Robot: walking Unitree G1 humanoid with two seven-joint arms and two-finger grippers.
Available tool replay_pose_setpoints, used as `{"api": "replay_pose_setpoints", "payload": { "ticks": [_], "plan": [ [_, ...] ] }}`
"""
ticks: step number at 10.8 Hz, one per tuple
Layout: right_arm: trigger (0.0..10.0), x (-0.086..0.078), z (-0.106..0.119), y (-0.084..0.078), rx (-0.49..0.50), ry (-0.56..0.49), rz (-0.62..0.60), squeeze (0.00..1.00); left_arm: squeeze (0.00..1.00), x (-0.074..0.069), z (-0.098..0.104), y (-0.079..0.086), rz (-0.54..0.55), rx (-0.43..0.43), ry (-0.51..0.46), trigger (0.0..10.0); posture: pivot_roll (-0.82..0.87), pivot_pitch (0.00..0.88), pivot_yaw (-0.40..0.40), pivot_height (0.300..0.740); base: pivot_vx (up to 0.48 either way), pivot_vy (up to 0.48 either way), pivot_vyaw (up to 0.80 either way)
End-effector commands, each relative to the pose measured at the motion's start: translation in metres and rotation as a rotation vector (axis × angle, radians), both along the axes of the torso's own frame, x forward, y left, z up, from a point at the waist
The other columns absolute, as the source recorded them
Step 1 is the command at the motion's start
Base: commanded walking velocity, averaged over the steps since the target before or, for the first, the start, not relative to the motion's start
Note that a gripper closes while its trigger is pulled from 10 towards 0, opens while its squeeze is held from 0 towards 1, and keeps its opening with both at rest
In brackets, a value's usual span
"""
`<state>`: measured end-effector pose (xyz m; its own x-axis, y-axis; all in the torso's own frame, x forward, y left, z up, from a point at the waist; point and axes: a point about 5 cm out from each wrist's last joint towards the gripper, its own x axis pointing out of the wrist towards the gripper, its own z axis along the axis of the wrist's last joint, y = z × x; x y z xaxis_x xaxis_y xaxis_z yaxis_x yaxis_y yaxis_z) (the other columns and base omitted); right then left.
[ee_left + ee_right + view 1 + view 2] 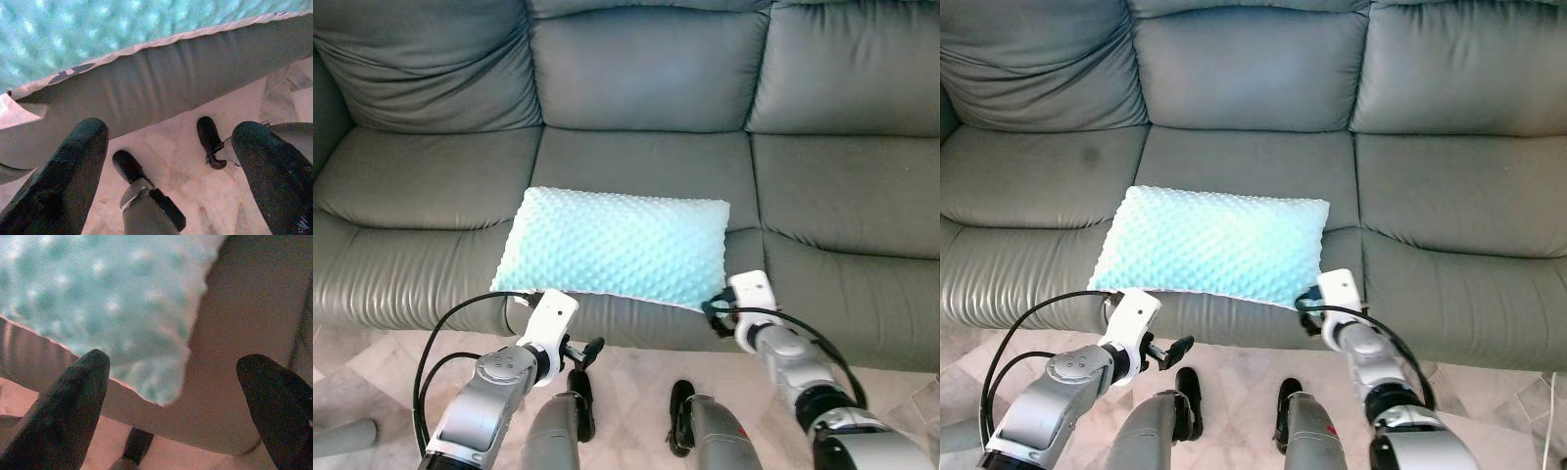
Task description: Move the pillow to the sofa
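- Pillow [612,245]: a pale aqua cushion with a raised dotted plush cover, lying flat on the middle seat of the grey sofa [832,196], its near long edge overhanging the seat's front lip. Neither set of jaws has hold of it.
- Left gripper [585,351]: its jaws stand wide apart and empty, below and in front of the pillow's near-left corner, over the tiled floor [626,372].
- Right gripper [1306,311]: its jaws are also spread wide with nothing between them, just off the pillow's near-right corner, close to the seat front.
- Handling, as a judgement: it looks light, soft and squashy, not fragile. The nubbly fabric should give grip, but the filling will yield, so a pinch on one corner would probably let the body droop. A hold on the two short ends or the two near corners, one gripper each, looks steadiest.
- Task state, as a judgement: the pillow already lies on the sofa, so little seems left beyond perhaps nudging it further back from the lip.
- Head views give the whole layout: pillow, three seat cushions, both arms and the robot's feet.
- Left wrist view adds the underside of the overhanging edge against the seat front.
- Right wrist view shows the near-right corner close up between the black fingers [68,401].
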<state>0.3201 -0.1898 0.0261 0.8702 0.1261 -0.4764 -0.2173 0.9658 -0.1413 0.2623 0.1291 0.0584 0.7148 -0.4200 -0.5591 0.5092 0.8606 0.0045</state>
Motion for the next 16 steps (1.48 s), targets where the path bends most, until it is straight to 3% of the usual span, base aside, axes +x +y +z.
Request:
{"api": "replay_pose_setpoints", "payload": {
  "ticks": [1,3,4,5,8,11,13,15,16],
  "plan": [
    [10.0,-0.012,-0.015,-0.005,-0.005,0.066,-0.029,0.0,0.0,-0.005,-0.008,0.003,0.009,0.025,0.028,10.0,0.01,0.356,0.066,0.74,0.0,0.0,0.0],
    [10.0,-0.003,-0.002,-0.014,0.169,-0.019,-0.18,0.0,0.0,-0.004,-0.008,0.006,0.022,0.031,0.02,10.0,0.01,0.362,0.062,0.74,0.0,0.0,0.0],
    [10.0,0.006,0.016,-0.014,0.34,-0.162,-0.231,0.0,0.0,-0.005,-0.008,0.006,0.025,0.029,0.02,10.0,0.02,0.366,0.063,0.74,0.0,0.0,0.0],
    [10.0,0.011,0.025,-0.018,0.376,-0.229,-0.256,0.0,0.0,-0.007,-0.01,0.006,0.024,0.028,0.024,10.0,0.02,0.369,0.063,0.74,0.0,0.0,0.0],
    [10.0,0.014,0.029,-0.026,0.524,-0.221,-0.311,0.0,0.0,-0.006,-0.009,0.004,0.022,0.024,0.019,10.0,0.02,0.375,0.065,0.74,0.0,0.0,0.0],
    [10.0,0.019,0.028,-0.008,0.625,-0.142,-0.239,0.0,0.0,-0.004,0.0,0.006,0.057,-0.032,-0.012,10.0,0.04,0.386,0.077,0.74,0.0,0.0,0.0],
    [10.0,0.02,0.024,0.004,0.569,-0.073,-0.182,0.0,0.0,-0.003,0.001,0.01,0.057,-0.019,-0.017,10.0,0.04,0.39,0.076,0.74,0.0,0.0,0.0],
    [10.0,0.011,0.009,0.021,0.385,0.011,-0.067,0.0,0.0,-0.002,0.001,0.011,0.068,-0.013,-0.022,10.0,0.04,0.395,0.071,0.74,0.0,0.0,0.0],
    [10.0,0.006,0.001,0.02,0.274,0.046,-0.046,0.0,0.0,-0.001,0.001,0.009,0.068,-0.011,-0.03,10.0,0.04,0.393,0.072,0.74,0.0,0.0,0.0]
  ]
}}
